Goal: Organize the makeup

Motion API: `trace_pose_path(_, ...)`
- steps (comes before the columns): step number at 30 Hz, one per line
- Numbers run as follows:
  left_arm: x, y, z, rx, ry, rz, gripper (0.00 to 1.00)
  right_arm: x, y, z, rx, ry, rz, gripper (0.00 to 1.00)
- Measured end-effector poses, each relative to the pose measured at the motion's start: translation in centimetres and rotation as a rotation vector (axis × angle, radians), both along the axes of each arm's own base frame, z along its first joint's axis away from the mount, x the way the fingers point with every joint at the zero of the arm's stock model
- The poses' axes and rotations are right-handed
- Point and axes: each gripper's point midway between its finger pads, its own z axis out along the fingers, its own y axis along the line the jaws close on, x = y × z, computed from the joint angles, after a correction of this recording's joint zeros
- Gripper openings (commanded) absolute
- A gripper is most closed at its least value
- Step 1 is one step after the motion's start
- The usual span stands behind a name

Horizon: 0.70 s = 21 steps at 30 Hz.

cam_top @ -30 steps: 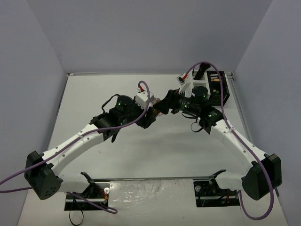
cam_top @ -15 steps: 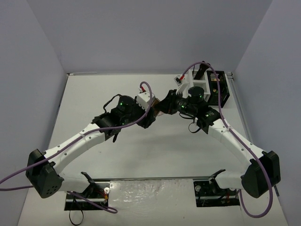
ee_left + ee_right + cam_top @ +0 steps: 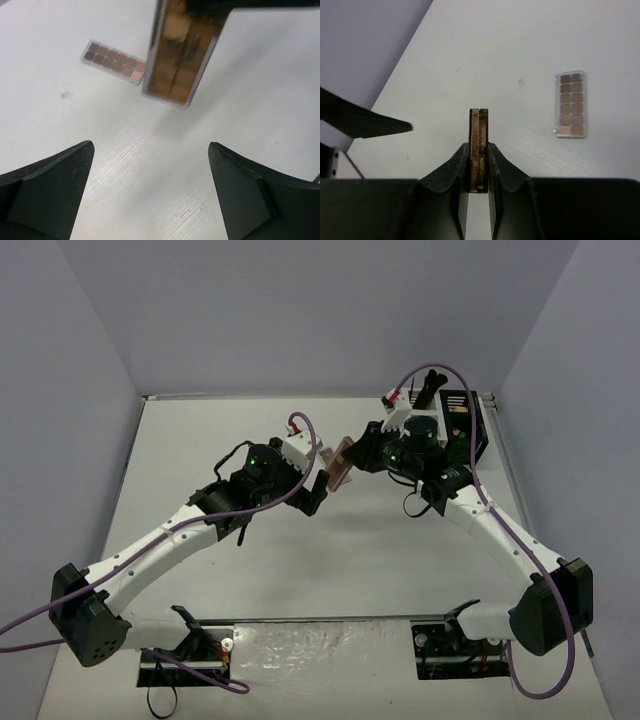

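Observation:
My right gripper (image 3: pixel 479 147) is shut on a flat brown palette (image 3: pixel 479 132), clamped edge-on between its pads and held above the table. From above, this palette (image 3: pixel 343 462) hangs tilted between the two arms. My left gripper (image 3: pixel 151 146) is open, with only bare table between its fingers; the held palette (image 3: pixel 182 55) hangs just ahead of it. A second palette (image 3: pixel 114 61) with pink-brown pans lies flat on the table beyond; it also shows as the flat palette (image 3: pixel 571 104) at the right of the right wrist view. One left fingertip (image 3: pixel 365 125) shows at that view's left.
A white slatted organizer box (image 3: pixel 462 425) stands at the back right of the table, with a dark brush handle (image 3: pixel 430 390) sticking up from it. Grey walls close in the table on the left, back and right.
The right gripper shut on the palette, then the left gripper opened and let it go. The right arm has drawn the palette slightly back.

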Motion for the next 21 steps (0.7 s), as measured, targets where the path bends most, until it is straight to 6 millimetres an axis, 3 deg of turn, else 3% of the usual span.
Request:
trace_pose_path(2, 0.1, 1.6, 0.1, 0.03, 0.003, 0.07, 0.97, 1.7, -2.0, 0.4, -0.027, -0.024, -0.061, 0.0)
trace_pose_path(6, 0.5, 5.3, 1.3, 0.07, 0.012, 0.223, 0.97, 6.1, -8.4, 1.9, -0.08, -0.088, -0.256, 0.0)
trace_pose_path(9, 0.7, 9.1, 2.3, 0.071, 0.03, 0.347, 0.97, 8.9, -12.9, 2.6, -0.141, -0.127, -0.397, 0.0)
trace_pose_path(14, 0.7, 16.5, 3.2, 0.056, 0.056, 0.562, 0.97, 13.0, -17.6, 2.6, -0.214, -0.153, -0.524, 0.0)
trace_pose_path(17, 0.3, 19.6, 2.3, 0.063, 0.068, 0.656, 0.97, 15.3, -20.5, 2.1, -0.246, -0.152, -0.592, 0.0)
trace_pose_path(21, -0.2, 20.7, -0.5, 0.101, 0.119, 0.684, 0.97, 17.2, -23.8, 0.9, -0.283, -0.133, -0.66, 0.0)
